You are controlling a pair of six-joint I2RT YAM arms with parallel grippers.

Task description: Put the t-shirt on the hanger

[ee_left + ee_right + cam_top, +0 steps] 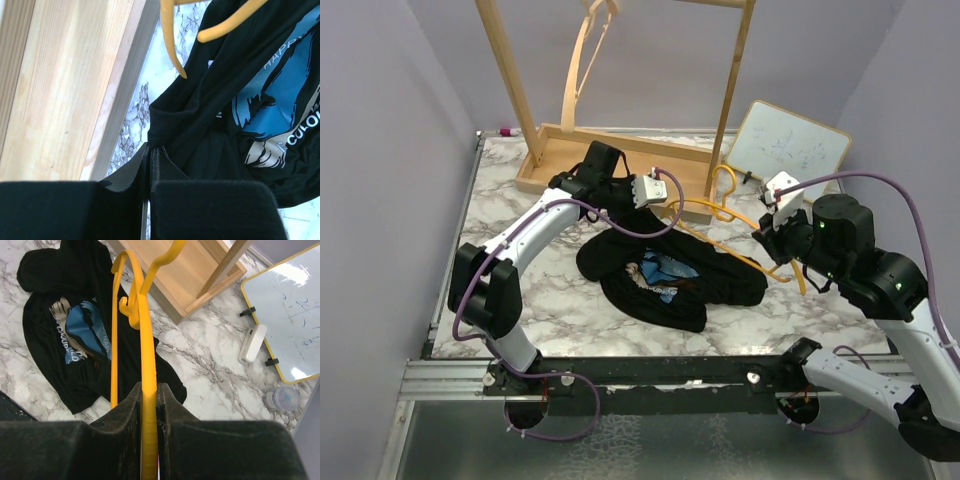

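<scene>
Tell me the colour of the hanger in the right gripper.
Yellow-orange; the hanger shows best in the right wrist view.

The table (pixel 520 290) has a white top veined with grey, like marble. A black t-shirt (pixel 720 280) lies crumpled near the middle, its blue, white and tan print facing up in a fold. At the far edge sits the flat wooden base (pixel 620 150) of a rack, its two uprights rising from it. In the far right corner is a yellow-framed whiteboard (pixel 790 150) (flat or propped, I cannot tell), with a white eraser (pixel 252 342) against its near edge. A small clear jar (pixel 282 399) stands close by. Something small and pink (pixel 506 130) sits at the far left corner.
</scene>
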